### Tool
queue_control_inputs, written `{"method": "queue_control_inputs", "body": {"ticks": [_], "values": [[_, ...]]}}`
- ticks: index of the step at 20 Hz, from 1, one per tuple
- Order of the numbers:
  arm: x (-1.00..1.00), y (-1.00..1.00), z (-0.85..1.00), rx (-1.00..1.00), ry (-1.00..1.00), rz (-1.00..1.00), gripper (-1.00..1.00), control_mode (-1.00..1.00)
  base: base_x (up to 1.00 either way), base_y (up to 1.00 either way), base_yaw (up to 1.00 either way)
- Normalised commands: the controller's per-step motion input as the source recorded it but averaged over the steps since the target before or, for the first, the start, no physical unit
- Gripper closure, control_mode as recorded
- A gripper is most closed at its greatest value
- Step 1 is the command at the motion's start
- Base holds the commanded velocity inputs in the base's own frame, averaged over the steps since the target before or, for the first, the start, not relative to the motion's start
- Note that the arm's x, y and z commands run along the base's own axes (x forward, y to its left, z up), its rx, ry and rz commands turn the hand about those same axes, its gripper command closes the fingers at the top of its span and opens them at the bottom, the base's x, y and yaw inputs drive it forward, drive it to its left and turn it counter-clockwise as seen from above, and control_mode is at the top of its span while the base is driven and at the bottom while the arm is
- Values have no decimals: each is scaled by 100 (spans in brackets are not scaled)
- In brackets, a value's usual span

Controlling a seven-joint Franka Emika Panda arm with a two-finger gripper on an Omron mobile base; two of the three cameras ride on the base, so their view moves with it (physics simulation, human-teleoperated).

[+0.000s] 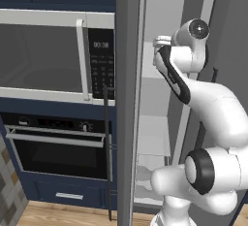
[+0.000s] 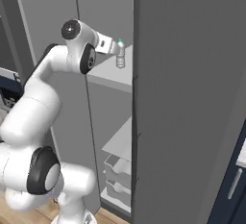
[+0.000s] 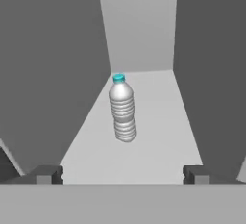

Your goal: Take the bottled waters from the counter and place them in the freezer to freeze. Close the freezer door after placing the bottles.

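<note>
Grey freezer door (image 1: 127,99) standing open edge-on at the middle of the left base view, white freezer (image 1: 160,99) interior at about 3 o'clock of it, arm reaching in high. On the steel microwave (image 1: 53,55) at 9 o'clock, a clock display reading roughly 00:38; the small keypad print too fine to read.

In the right base view, bottle (image 2: 120,55) upright on an upper shelf (image 2: 113,76), at 12 o'clock, just beyond the wrist.

In the hand view, ribbed clear bottle (image 3: 122,110) with blue cap standing free at centre, no label visible. Fingers (image 3: 47,175) spread wide at 6 o'clock, pinching nothing, well clear of it. Likely risks: nudging the bottle over while backing out, or clipping the door edge.
</note>
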Motion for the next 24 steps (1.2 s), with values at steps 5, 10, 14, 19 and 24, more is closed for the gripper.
{"method": "queue_control_inputs", "body": {"ticks": [5, 10, 14, 19, 24], "values": [[-100, 7, 9, 2, 14, 0, -100, -100, 0, 0, 0], [-100, 0, -13, 1, 22, 0, -100, -100, 0, 0, 0], [-82, 0, -21, 0, 36, 0, -100, -100, 0, 0, 0], [-45, 10, -38, 2, 42, 1, -100, -100, 0, 0, 0], [-29, 2, -56, 9, 33, 7, -100, -100, 0, 0, 0]]}}
